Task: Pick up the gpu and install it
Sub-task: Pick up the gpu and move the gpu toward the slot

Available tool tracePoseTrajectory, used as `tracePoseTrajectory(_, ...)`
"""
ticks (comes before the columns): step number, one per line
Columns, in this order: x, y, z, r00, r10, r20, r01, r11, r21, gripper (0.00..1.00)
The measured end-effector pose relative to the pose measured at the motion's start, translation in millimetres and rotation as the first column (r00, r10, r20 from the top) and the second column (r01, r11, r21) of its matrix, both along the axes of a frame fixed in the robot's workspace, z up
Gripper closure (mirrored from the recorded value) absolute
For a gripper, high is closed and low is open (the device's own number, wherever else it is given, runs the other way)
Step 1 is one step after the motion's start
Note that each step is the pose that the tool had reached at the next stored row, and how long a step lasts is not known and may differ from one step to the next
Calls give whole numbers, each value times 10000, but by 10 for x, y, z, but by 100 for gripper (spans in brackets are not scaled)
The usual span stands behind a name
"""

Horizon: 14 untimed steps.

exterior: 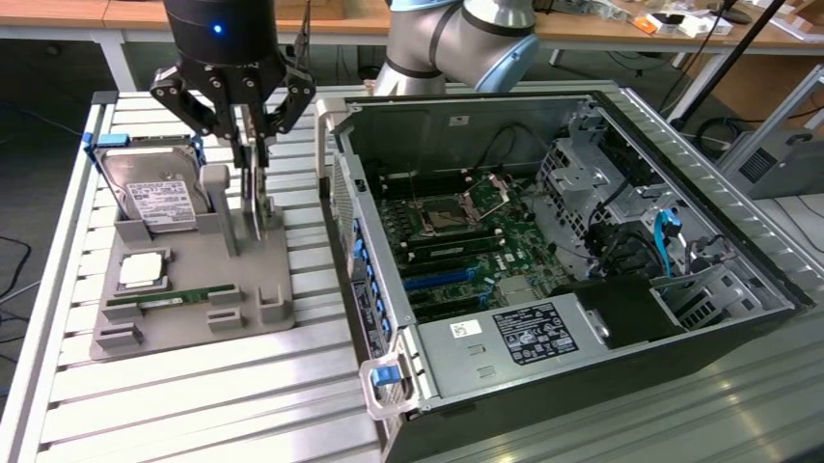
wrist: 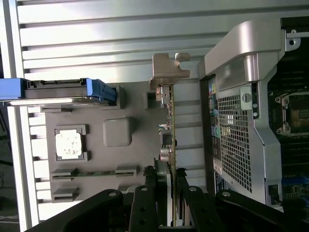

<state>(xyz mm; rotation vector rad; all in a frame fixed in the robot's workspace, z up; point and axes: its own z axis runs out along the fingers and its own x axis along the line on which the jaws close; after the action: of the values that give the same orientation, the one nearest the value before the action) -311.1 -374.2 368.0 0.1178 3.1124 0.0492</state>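
The gpu (exterior: 258, 200) stands upright on edge in the grey holder (exterior: 193, 280), just left of the open computer case (exterior: 541, 251) in the exterior view. My gripper (exterior: 251, 145) is directly above it, with its dark fingers down on both sides of the card's top edge. In the wrist view the gpu (wrist: 172, 121) shows edge-on, its silver bracket (wrist: 169, 70) at the far end. There my gripper (wrist: 172, 186) is shut on the thin board, its fingers (wrist: 161, 181) pressed against it. Whether the card has left its slot in the holder I cannot tell.
The grey holder (wrist: 130, 101) also carries a hard drive in a blue frame (exterior: 152, 193), a CPU (exterior: 142, 272) and a green RAM stick (exterior: 174, 297). Inside the case the motherboard shows blue expansion slots (exterior: 445, 280). The case wall (wrist: 241, 121) is close beside the card.
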Motion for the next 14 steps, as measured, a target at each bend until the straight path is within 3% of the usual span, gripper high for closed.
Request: tracePoseTrajectory(14, 0, 0, 54, 10000, 0, 0, 0, 10000, 0, 73)
